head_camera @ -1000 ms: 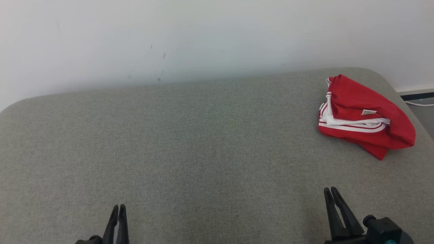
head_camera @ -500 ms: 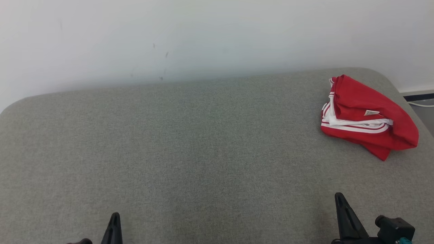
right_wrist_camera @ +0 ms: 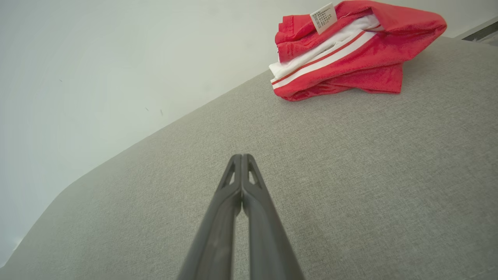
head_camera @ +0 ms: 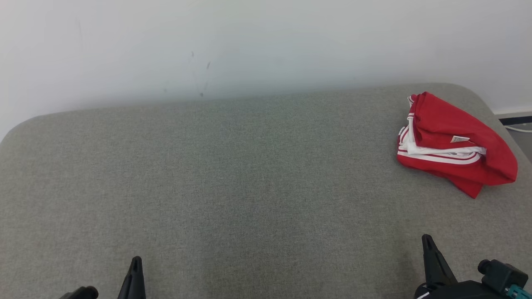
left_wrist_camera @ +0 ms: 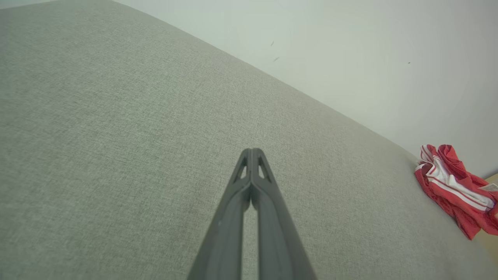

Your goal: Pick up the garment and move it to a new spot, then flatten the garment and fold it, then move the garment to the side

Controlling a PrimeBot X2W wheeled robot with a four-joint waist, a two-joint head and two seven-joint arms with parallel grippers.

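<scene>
Black, long-fingered left pincer (head_camera: 135,262) and right pincer (head_camera: 427,241) lay low at the near edge of the grey woven-fabric tabletop (head_camera: 249,174). Each had its two fingers pressed together and held nothing. The broad middle of the tabletop carried no cloth.

Well apart from both pincers, by the far right corner, sat the red garment with white stripes (head_camera: 457,145). It was a compact, layered bundle with a small white care label (head_camera: 460,139) on top. Behind it rose the plain white wall (head_camera: 249,41).

The stacked striped edges suggested a rough fold, and the bundle's place at the side suited the final step. The task was therefore judged near its end, though a bundle not yet picked up could have looked much the same.
</scene>
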